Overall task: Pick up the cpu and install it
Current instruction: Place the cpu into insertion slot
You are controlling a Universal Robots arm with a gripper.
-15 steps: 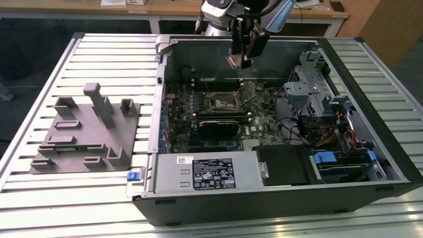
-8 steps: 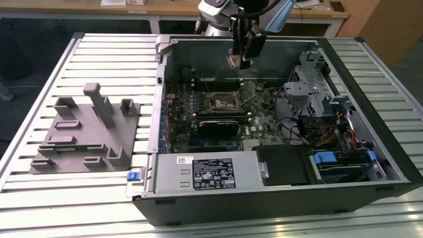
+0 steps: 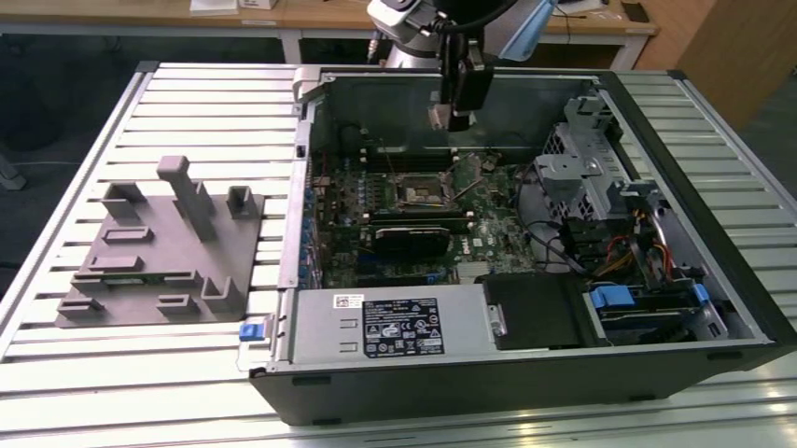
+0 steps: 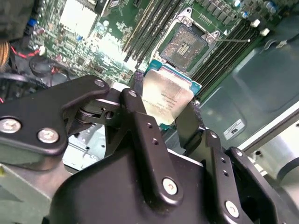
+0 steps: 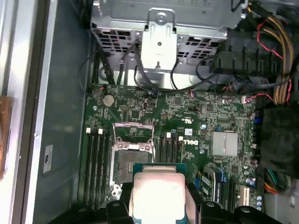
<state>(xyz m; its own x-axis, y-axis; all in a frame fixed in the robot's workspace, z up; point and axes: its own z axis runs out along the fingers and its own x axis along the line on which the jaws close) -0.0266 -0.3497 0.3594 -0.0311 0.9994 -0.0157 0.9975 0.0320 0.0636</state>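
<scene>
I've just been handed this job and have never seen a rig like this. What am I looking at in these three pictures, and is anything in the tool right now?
The exterior view comes from a camera off the arm. It shows one robot arm reaching down into an open computer case that lies on a slatted table. On the exterior view's left, a grey fixture sits on the same table. The two wrist views come from cameras riding on the arm, looking past its tool at the motherboard. The tool is shut on the cpu, the small silvery square, gripping it by its edges; both wrist views show it. The cpu hangs above the board, apart from the open socket, which looks empty.
</scene>
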